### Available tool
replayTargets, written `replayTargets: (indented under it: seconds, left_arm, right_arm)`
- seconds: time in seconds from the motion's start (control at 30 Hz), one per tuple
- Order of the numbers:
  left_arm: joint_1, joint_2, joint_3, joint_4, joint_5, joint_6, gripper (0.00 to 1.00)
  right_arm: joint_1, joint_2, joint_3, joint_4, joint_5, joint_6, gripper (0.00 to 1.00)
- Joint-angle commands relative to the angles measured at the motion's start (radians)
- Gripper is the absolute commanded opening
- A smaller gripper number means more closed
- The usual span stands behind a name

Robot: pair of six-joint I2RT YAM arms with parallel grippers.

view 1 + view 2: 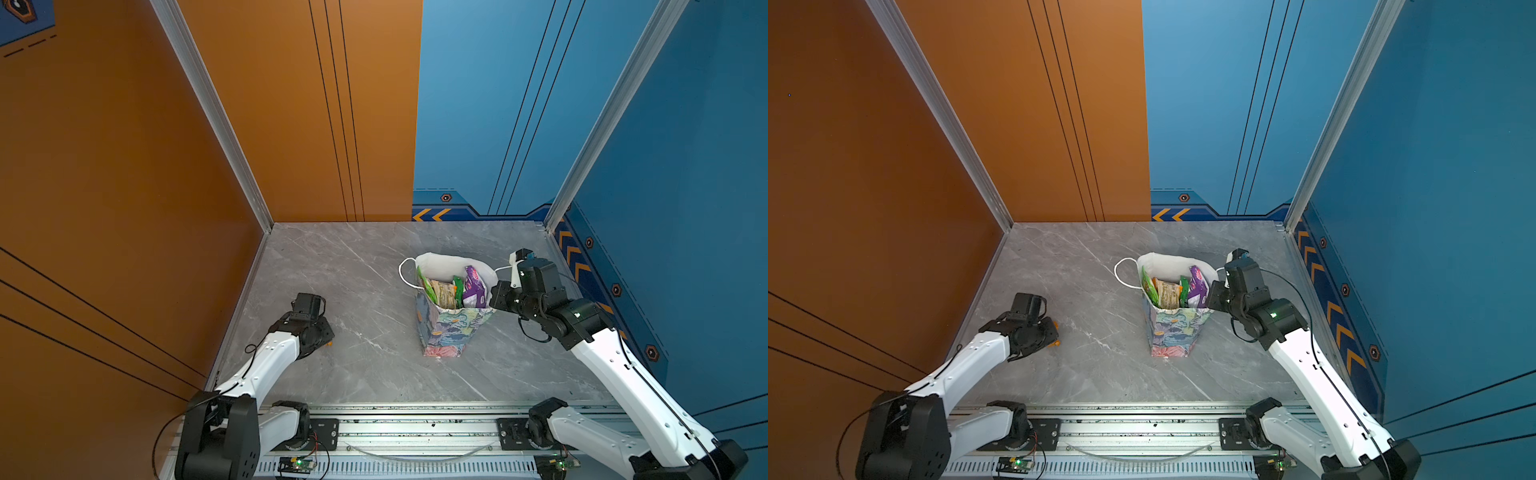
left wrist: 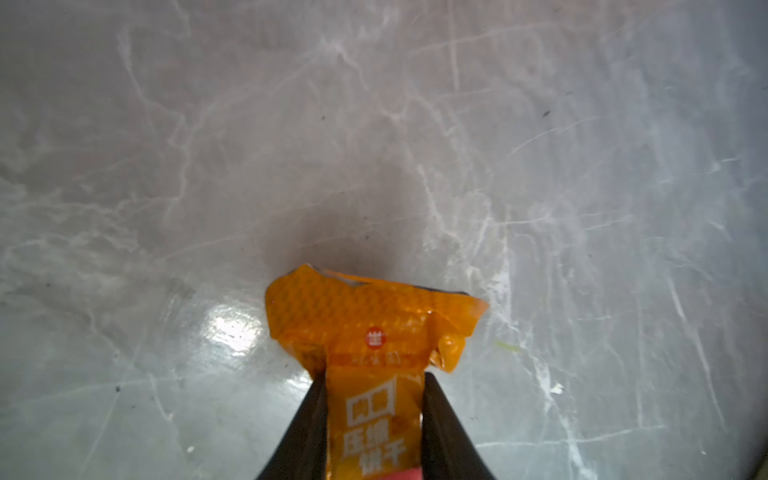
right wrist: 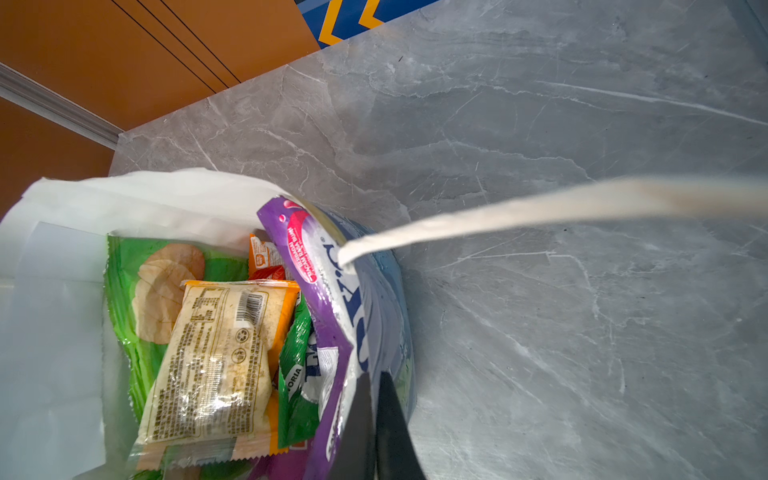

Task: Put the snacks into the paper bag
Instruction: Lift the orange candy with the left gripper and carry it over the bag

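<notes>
grey marble table (image 1: 353,270) (white-veined), orange wall (image 1: 104,166), blue wall (image 1: 478,104)

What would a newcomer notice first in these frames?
The flowered paper bag stands upright right of the middle of the table, stuffed with bright snacks, a purple packet poking above its rim. The right gripper pinches that rim beside the purple packet. Far left, the left gripper is clamped on an orange packet low over the table.
</notes>
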Motion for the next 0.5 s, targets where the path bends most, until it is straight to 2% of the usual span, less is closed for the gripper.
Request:
replayTargets:
  seconds: [0.0, 0.07, 0.2, 0.47]
  left_arm:
    - [-0.019, -0.061, 0.006, -0.016, -0.05, -0.016, 0.18]
    - [-0.042, -0.103, 0.03, -0.039, -0.072, -0.018, 0.18]
    - [-0.156, -0.172, 0.138, -0.13, -0.202, -0.003, 0.18]
    - [-0.273, -0.217, 0.349, -0.205, -0.253, -0.001, 0.17]
  right_arm:
    - [-0.005, -0.007, -0.006, -0.009, -0.014, -0.004, 0.0]
    - [-0.005, -0.006, -0.003, -0.012, -0.014, -0.005, 0.0]
    - [-0.005, -0.007, 0.004, -0.017, -0.011, -0.007, 0.0]
    - [-0.005, -0.005, 0.013, -0.017, -0.014, -0.006, 0.0]
